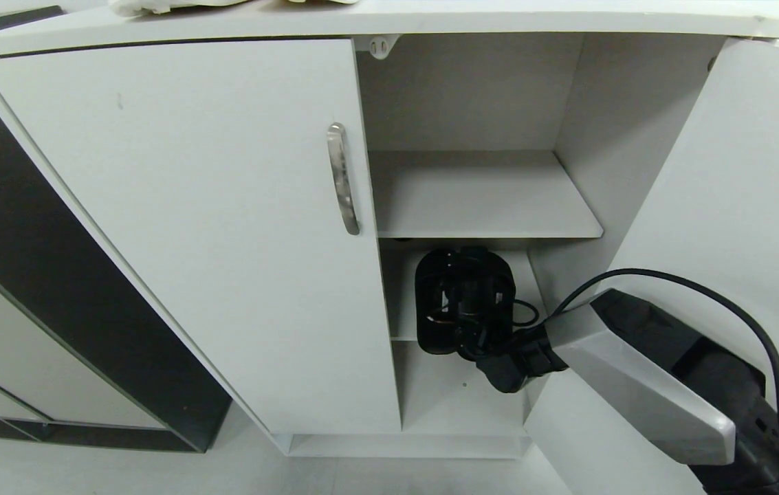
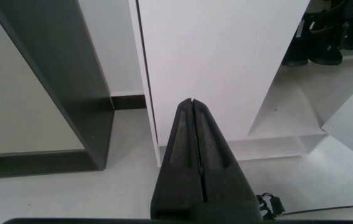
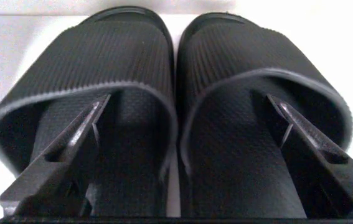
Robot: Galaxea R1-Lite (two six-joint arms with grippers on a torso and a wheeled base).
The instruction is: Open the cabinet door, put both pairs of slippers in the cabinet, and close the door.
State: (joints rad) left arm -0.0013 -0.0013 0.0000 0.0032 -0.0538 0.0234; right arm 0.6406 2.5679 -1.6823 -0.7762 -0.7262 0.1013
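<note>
Cabinet (image 1: pixel 472 19) with its left door (image 1: pixel 210 227) closed, the metal handle (image 1: pixel 342 179) along its inner edge, and its right door (image 1: pixel 740 172) swung wide open. The pair of black slippers (image 1: pixel 465 299) lies side by side in the middle compartment, below the upper shelf (image 1: pixel 478 199) and at the level of the lower shelf (image 1: pixel 399 302). The right gripper (image 3: pixel 187 99) is at the slippers, its fingers (image 3: pixel 76 137) spread wide, one under the strap of each slipper; they do not pinch the adjoining inner walls. The left gripper (image 2: pixel 192 102) hangs above the floor (image 2: pixel 120 168) before the closed door, its fingers pressed together with nothing between them. A pale object (image 1: pixel 176 5) lies on the cabinet top.
</note>
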